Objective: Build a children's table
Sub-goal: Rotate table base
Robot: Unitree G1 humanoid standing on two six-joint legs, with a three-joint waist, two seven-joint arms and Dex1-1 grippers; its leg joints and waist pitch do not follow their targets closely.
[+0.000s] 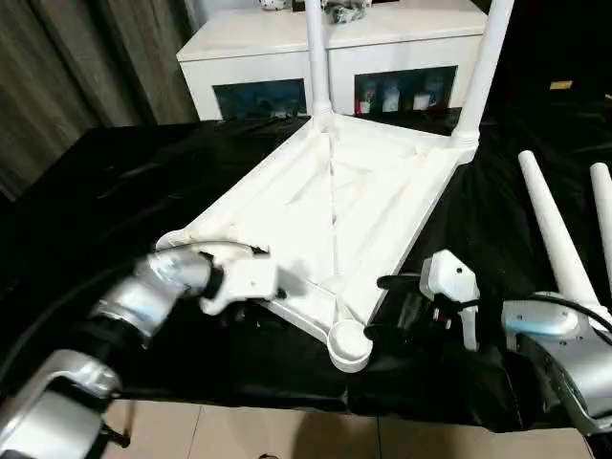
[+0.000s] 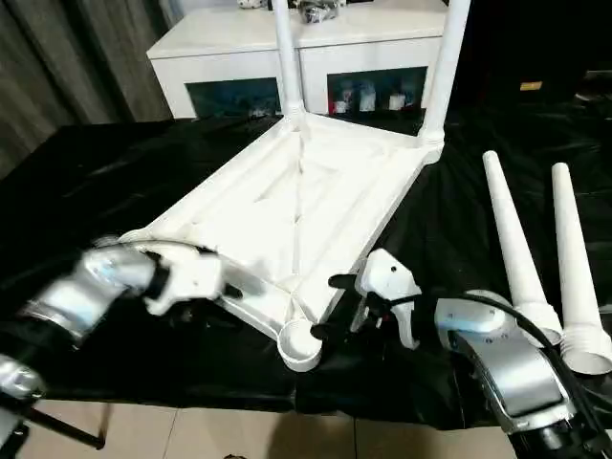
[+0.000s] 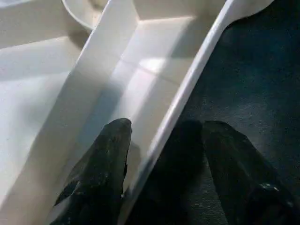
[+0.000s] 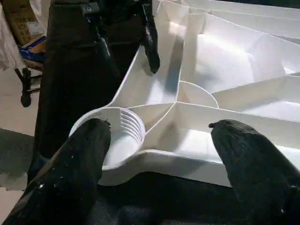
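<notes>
Writing first: none can be read anywhere, not on the table [image 1: 335, 206], not on the small items behind the dark glass of the cabinet [image 1: 382, 43].

And the table itself lies upside down on the black cloth [image 1: 115, 191], ribbed underside facing up, white plastic, a raised rim all round and ribs running diagonally from the corners to meet in the middle. Two legs are in: one standing leg [image 1: 316, 57] at the far corner, another standing leg [image 1: 485, 67] at the far right corner, both upright. The near corner socket [image 1: 348, 344] is empty, with ridges inside its wall, and it sits close to the cloth's near edge. Two loose legs lie flat toward the right edge of the cloth, one loose leg [image 2: 513, 244] just beside the other loose leg [image 2: 576, 273], wide ends toward the near edge.

Left gripper [image 3: 164, 154] is at the near left rim, fingers apart and straddling it, one finger inside the rim, one outside over the cloth; whether they press it, hard to say. Right gripper [image 4: 159, 140] has its fingers spread wide, hovering just before the empty socket, holding nothing.

Beyond the cloth: white cabinet against the back, grey curtain [image 1: 86, 67] at the far left, pale tiled floor [image 1: 287, 435] below the near edge.
</notes>
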